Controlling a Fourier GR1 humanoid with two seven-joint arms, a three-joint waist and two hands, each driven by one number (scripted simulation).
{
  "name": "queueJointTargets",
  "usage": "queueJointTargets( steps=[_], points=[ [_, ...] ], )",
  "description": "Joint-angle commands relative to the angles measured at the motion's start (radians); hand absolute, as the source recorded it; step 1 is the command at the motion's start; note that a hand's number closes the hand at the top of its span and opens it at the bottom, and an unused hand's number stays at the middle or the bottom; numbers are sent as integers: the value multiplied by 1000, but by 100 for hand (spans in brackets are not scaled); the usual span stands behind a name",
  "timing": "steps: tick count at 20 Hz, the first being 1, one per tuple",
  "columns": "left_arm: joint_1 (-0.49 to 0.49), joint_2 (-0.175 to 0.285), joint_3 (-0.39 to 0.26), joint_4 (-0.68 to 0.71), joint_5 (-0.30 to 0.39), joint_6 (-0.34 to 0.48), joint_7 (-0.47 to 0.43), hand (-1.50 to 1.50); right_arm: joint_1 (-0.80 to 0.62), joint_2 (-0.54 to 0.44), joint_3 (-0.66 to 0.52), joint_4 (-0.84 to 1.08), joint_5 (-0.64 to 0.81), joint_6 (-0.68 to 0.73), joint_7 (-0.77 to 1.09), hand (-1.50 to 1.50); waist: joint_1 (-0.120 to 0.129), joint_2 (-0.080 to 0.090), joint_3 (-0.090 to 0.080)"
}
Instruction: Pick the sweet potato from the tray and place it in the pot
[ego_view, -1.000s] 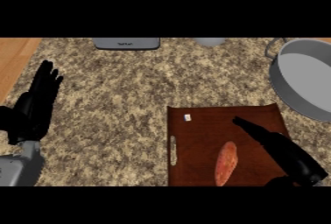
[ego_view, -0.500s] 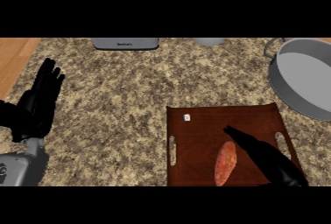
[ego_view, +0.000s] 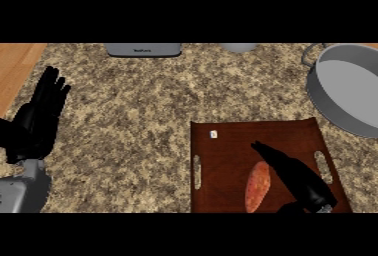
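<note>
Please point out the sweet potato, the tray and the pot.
sweet potato (ego_view: 258, 190): head view, middle of its orange body.
tray (ego_view: 235, 145): head view, bare brown surface near its far edge.
pot (ego_view: 354, 80): head view, bare grey inside bottom.

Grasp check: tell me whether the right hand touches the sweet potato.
Cannot tell. Head view: the right hand overlaps the sweet potato along its right side, but looking steeply down hides whether it hovers above.
</note>
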Motion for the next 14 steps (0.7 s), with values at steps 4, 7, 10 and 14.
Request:
queueJointTargets(
  steps=[4,7,10,14],
  points=[
    [-43,-52,10,67,-47,-11,-47,0,13,53,-17,136,99,-34,-111,-150,-1,1,0],
    [24,-48,-1,-38,-63,-13,1,0,-36,98,-31,246,143,-68,-120,-150,3,0,0],
    [-40,-74,5,15,-80,-2,20,0,-28,119,-53,253,155,-55,-130,-150,-1,0,0],
    [-12,-53,29,-14,-70,-28,11,0,-67,76,-9,301,202,-41,-264,150,3,1,0]
  ],
)
